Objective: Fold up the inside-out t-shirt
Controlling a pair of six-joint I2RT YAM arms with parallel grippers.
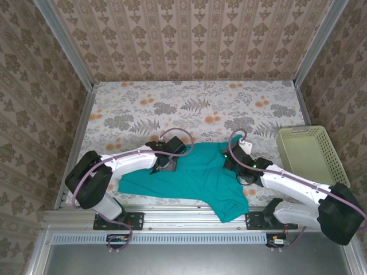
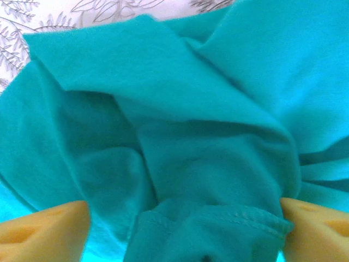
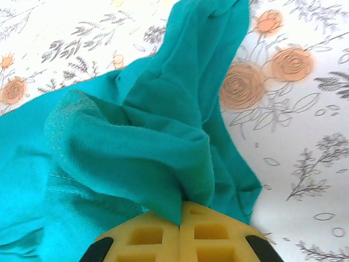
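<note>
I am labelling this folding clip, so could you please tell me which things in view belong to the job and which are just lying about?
Job in hand:
teal t-shirt, crumpled
left gripper, open over it
right gripper, shut on its cloth

Lying about:
pale yellow basket, off to the right

From above, you cannot see the fingers of the right gripper (image 1: 233, 164): its wrist housing covers them where they meet the inside-out t-shirt (image 1: 195, 175). In your left wrist view, the bottom edge cuts off both yellow fingers (image 2: 46, 229), the stitched hem (image 2: 218, 218) between them is soft with blur, and the cloth runs past every side. In your right wrist view, the pads (image 3: 147, 237) are cropped at the bottom, and the pinched fold disappears between them.
</note>
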